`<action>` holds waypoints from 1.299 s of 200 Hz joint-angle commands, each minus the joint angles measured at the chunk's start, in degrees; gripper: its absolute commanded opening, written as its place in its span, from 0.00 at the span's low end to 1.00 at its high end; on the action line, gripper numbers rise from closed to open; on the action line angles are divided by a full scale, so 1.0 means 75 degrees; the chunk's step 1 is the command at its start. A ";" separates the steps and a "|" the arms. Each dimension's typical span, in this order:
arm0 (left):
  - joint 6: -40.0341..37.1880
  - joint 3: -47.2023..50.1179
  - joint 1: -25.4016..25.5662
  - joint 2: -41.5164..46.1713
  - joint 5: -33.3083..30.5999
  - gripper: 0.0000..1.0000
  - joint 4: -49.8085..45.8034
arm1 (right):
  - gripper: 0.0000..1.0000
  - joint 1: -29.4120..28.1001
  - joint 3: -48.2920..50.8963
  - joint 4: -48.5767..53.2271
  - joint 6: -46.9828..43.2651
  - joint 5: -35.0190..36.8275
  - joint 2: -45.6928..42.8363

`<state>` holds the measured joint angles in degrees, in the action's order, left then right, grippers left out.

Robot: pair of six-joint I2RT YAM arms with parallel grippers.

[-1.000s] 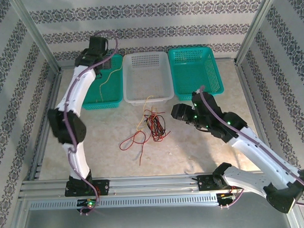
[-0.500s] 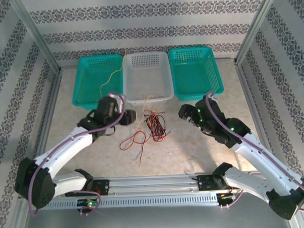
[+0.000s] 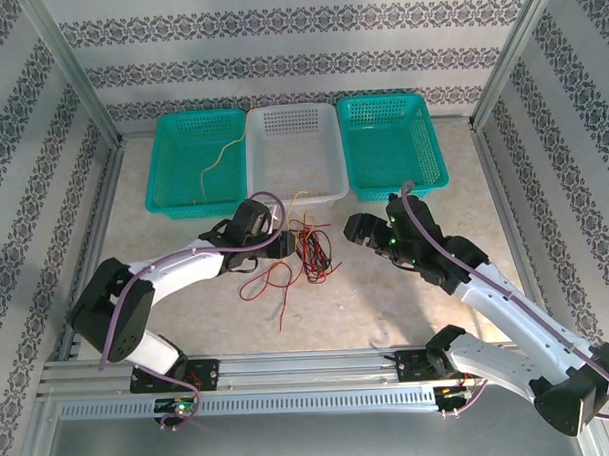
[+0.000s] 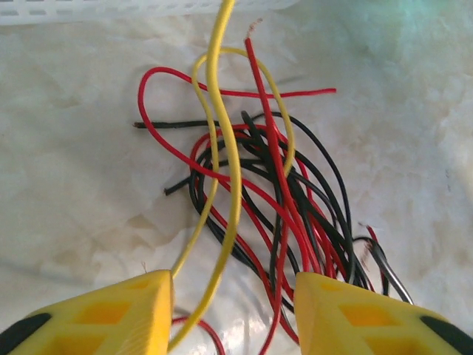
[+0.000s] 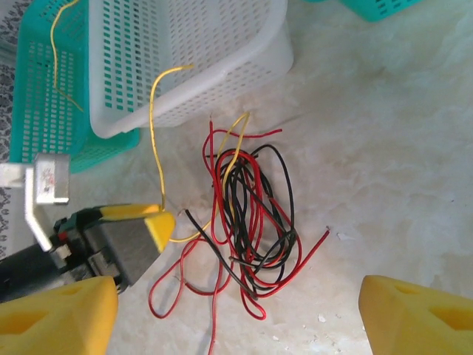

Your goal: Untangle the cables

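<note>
The left tool (image 4: 236, 322) stands spread, its yellow fingers (image 4: 111, 314) at the bottom corners of the left wrist view, with nothing pinched. A yellow cable (image 4: 225, 155) and several red strands run down between them. These belong to the cables (image 4: 288, 200), whose red and black knot lies just above the fingers in mid-frame on the pale bench (image 4: 66, 185).

The right tool (image 5: 236, 318) is spread wide too, its fingers at the lower corners of the right wrist view. The cables (image 5: 251, 222) lie in the centre of that frame, well apart from both fingers.

From above, the left tool (image 3: 280, 241) sits just left of the cables (image 3: 310, 250) and the right tool (image 3: 353, 229) near their right. Both are below the white basket (image 3: 294, 158).

In the left wrist view the yellow cable runs off the top edge. The right wrist view shows the yellow cable (image 5: 153, 126) arching from in front of the white basket (image 5: 185, 52) down to one of the left tool's fingers (image 5: 157, 222). It also shows another yellow wire (image 5: 53, 48) lying in the teal basket (image 5: 44, 103) at upper left. The top view shows a red loop (image 3: 258, 283) on the bench (image 3: 367, 296), lower left of the knot.
</note>
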<state>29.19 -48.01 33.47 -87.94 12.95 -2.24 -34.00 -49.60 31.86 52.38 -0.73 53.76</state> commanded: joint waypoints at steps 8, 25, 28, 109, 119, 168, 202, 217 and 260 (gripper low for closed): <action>-0.0371 -0.0440 0.0113 -0.0336 -0.0895 0.38 0.0013 | 0.83 -0.0060 0.0076 -0.0339 -0.0041 -0.0421 -0.0046; -0.0432 -0.0466 0.0107 -0.0454 -0.1047 0.26 0.0014 | 0.81 -0.0061 0.0035 -0.0415 -0.0069 -0.0554 0.0077; -0.0436 -0.0475 0.0107 -0.0467 -0.1047 0.24 0.0023 | 0.81 -0.0061 0.0020 -0.0426 -0.0070 -0.0577 0.0110; -0.0565 -0.0535 0.0142 0.0547 -0.0705 0.00 -0.0482 | 0.75 -0.0398 -0.0320 -0.0631 -0.0364 -0.0755 0.0459; -0.0675 -0.0679 0.0142 0.0920 -0.0553 0.00 -0.0663 | 0.75 -0.0489 -0.0386 -0.0667 -0.0422 -0.0772 0.0494; -0.1226 -0.1692 0.0142 0.2061 0.0804 0.00 -0.1626 | 0.77 -0.0872 -0.0897 -0.0952 -0.0532 -0.1057 0.1041; -0.1652 -0.2527 0.0142 0.2244 0.1362 0.00 -0.2480 | 0.77 -0.0857 -0.1234 -0.1479 -0.0258 -0.1467 0.1408; -0.1668 -0.2713 0.0143 0.2349 0.1699 0.00 -0.2482 | 0.77 -0.0864 -0.1359 -0.1526 -0.0228 -0.1520 0.1642; -0.1539 -0.2853 0.0142 0.2637 0.2850 0.00 -0.2073 | 0.77 -0.0796 -0.1048 -0.2015 0.0117 -0.1846 0.2161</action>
<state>19.00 -67.11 33.76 -70.30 26.63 -17.69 -40.01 -58.46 20.49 50.98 -11.66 68.20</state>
